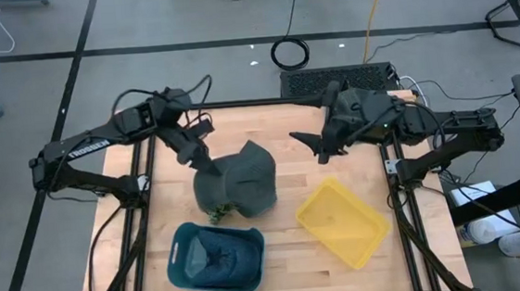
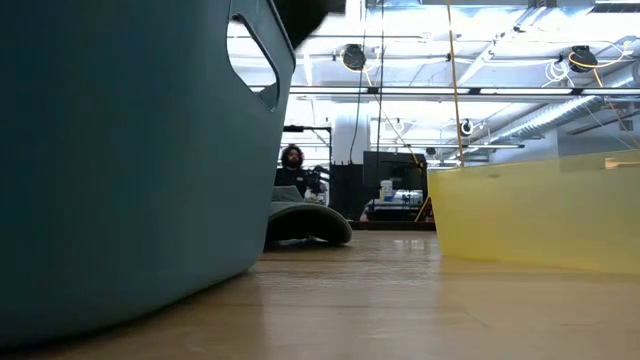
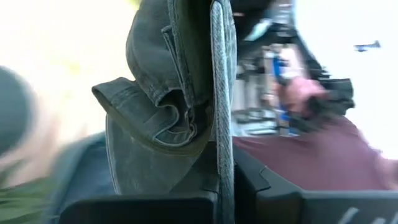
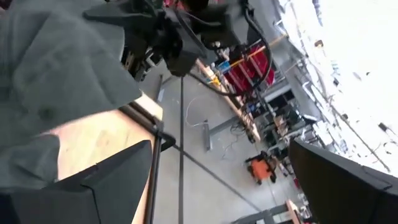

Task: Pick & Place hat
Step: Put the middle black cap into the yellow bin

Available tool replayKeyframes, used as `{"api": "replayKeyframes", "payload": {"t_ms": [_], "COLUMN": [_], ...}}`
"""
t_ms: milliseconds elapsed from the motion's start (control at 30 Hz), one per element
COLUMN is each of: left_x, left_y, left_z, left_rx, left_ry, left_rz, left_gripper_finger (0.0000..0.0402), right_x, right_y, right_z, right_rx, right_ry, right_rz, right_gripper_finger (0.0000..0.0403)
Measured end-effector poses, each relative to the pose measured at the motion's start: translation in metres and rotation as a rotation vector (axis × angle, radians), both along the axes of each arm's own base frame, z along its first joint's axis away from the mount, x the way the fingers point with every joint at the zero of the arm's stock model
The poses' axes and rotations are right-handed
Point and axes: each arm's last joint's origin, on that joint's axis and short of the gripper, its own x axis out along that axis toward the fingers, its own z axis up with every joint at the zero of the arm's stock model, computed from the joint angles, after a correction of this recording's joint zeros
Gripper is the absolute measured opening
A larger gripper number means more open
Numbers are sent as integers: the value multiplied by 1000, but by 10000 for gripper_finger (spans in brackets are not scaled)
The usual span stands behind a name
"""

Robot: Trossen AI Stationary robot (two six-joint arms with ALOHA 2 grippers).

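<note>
Wood tabletop (image 1: 277,125), bins at front: left hand (image 1: 208,171) clamps grey hat (image 1: 244,179) by its edge, lifted behind teal bin (image 1: 215,254), prob drop target; right hand (image 1: 320,146) wide, empty, waits behind yellow bin (image 1: 342,221)

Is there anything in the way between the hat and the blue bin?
Not really. The left gripper is shut on the hat, and the blue bin sits just beside it, with only a green leafy-patterned thing partly showing between. The yellow bin is off to the side.
</note>
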Motion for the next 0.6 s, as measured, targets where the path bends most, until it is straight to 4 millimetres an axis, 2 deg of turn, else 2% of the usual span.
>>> {"api": "replayKeyframes", "payload": {"t_ms": [300,600], "left_x": [3,-7], "left_y": [1,-2], "left_z": [29,45], "left_rx": [-211,-236], "left_ry": [-99,-144], "left_rz": [-147,-166], "left_gripper_finger": [9,10], "right_x": [-2,-6], "right_y": [17,33], "right_z": [13,22], "right_rx": [-124,-270], "right_ry": [-86,-133], "right_rz": [51,78], "right_gripper_finger": [368,368]}}
